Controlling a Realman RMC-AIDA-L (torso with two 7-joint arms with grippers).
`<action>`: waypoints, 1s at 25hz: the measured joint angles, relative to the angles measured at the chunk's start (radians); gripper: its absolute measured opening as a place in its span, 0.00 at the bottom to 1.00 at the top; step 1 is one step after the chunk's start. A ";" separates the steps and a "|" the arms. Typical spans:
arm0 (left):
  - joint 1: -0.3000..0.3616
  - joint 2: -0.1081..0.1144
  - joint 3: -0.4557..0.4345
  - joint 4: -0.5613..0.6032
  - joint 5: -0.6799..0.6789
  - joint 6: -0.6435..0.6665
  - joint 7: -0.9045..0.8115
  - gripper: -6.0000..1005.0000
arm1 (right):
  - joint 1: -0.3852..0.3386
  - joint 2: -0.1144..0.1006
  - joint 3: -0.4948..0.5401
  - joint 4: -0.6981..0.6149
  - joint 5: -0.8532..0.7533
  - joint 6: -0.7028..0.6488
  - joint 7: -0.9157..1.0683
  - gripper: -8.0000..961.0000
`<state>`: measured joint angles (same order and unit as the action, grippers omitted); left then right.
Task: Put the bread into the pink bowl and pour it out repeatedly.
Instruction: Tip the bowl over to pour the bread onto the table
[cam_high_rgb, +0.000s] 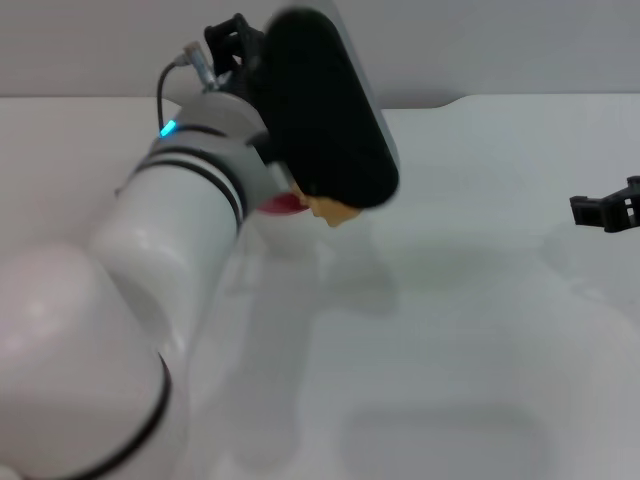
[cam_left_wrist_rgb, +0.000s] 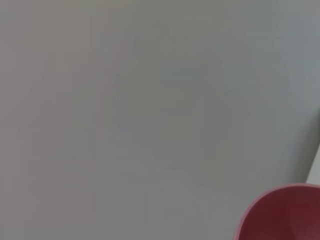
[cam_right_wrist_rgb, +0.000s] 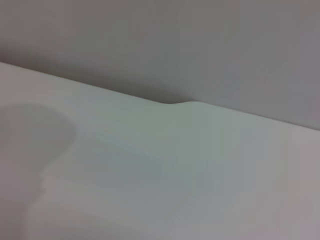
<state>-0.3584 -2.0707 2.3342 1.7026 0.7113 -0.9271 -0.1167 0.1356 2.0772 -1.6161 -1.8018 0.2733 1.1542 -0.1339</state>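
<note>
While your left arm reaches forward over the white counter (cam_high_rgb: 470, 330), its black wrist housing hides the left tool, so you cannot tell how that tool stands. Only a sliver of the pink bowl (cam_high_rgb: 283, 204) shows beneath the housing, raised off the counter, with an end of the bread (cam_high_rgb: 335, 210) poking out just beside it. Your right tool (cam_high_rgb: 603, 211) waits well apart at the right edge.

White black-ringed left arm (cam_high_rgb: 150, 260), black cable (cam_high_rgb: 175, 70)
</note>
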 joint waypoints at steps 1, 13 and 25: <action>0.000 0.000 0.000 0.000 0.000 0.000 0.000 0.04 | 0.001 0.000 -0.001 0.005 0.000 -0.004 0.000 0.71; 0.012 -0.003 0.188 -0.092 0.312 -0.025 -0.039 0.03 | 0.003 0.000 -0.012 0.026 0.000 -0.015 -0.001 0.71; 0.023 -0.002 0.295 -0.155 0.420 -0.013 0.029 0.03 | 0.007 0.000 -0.020 0.027 0.000 -0.014 -0.003 0.71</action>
<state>-0.3350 -2.0726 2.6294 1.5476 1.1309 -0.9402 -0.0881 0.1424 2.0770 -1.6359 -1.7747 0.2732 1.1405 -0.1366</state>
